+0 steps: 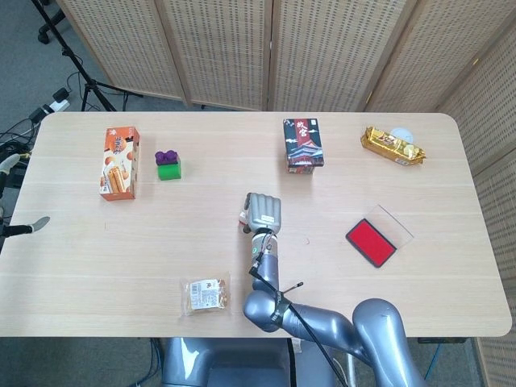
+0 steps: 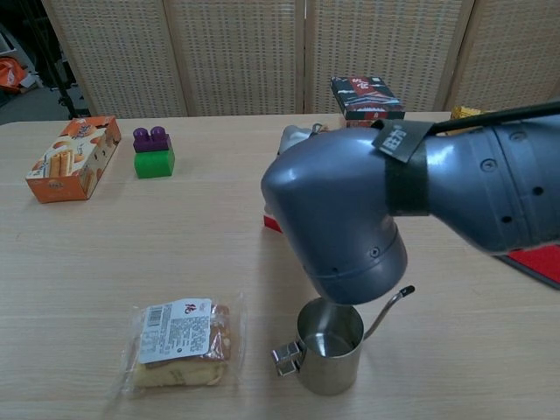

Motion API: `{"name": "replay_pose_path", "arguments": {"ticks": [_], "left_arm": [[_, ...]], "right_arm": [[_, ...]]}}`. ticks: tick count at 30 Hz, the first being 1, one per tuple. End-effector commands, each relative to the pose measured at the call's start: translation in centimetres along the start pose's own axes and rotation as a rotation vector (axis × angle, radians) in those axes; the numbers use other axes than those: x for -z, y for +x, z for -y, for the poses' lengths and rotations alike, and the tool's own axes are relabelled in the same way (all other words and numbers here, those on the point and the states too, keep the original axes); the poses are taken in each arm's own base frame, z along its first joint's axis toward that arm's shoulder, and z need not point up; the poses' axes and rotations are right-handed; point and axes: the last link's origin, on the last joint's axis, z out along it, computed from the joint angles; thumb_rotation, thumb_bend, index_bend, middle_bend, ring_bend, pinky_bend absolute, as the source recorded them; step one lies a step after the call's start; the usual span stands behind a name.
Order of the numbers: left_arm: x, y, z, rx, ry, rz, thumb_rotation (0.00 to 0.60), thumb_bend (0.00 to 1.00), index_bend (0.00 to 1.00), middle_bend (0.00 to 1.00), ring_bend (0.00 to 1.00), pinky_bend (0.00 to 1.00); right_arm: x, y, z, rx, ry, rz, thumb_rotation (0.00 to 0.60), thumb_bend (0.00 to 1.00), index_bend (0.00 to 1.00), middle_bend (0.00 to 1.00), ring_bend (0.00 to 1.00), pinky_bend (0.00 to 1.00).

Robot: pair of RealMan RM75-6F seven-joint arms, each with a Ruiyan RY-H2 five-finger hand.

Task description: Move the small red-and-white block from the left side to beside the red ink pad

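The right hand (image 1: 264, 213) hovers palm-down over the middle of the counter (image 1: 81, 258), directly above the block (image 1: 243, 218), of which only a sliver peeks out at its left side. Whether the fingers have hold of the block cannot be told (the arm fills the chest view). The ink pad (image 1: 372, 242) lies open well apart, toward the counter's right edge. A steel pitcher (image 2: 329, 345) stands at the near edge beside a wrapped snack (image 2: 179, 342).
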Motion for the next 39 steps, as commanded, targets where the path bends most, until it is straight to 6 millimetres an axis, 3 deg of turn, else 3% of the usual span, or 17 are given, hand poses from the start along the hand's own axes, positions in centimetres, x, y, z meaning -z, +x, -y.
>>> {"name": "replay_pose_path", "arguments": {"ticks": [1, 10, 18, 28, 39], "left_arm": [[0.0, 0.0, 0.0, 0.002, 0.000, 0.001, 0.600, 0.03, 0.00, 0.00, 0.00, 0.00], [-0.2, 0.0, 0.1, 0.008, 0.001, 0.012, 0.600, 0.04, 0.00, 0.00, 0.00, 0.00], [-0.3, 0.0, 0.2, 0.009, 0.007, 0.012, 0.600, 0.04, 0.00, 0.00, 0.00, 0.00], [-0.2, -0.1, 0.0, 0.004, 0.003, 0.016, 0.600, 0.04, 0.00, 0.00, 0.00, 0.00], [-0.2, -0.1, 0.0, 0.005, 0.001, 0.020, 0.600, 0.04, 0.00, 0.00, 0.00, 0.00]], "right_arm": [[-0.1, 0.0, 0.1, -0.001, -0.006, -0.001, 0.600, 0.24, 0.46, 0.86, 0.90, 1.00], [-0.5, -0.6, 0.3, 0.005, -0.037, 0.011, 0.600, 0.26, 0.46, 0.86, 0.90, 1.00], [-0.8, -0.4, 0.2, 0.012, -0.049, 0.008, 0.600, 0.36, 0.48, 0.86, 0.90, 1.00], [-0.6, -0.4, -0.2, 0.038, -0.063, 0.034, 0.600, 0.37, 0.51, 0.86, 0.90, 1.00], [-0.5, 0.5, -0.5, 0.034, -0.046, 0.026, 0.600, 0.52, 0.58, 0.87, 0.91, 1.00]]}}
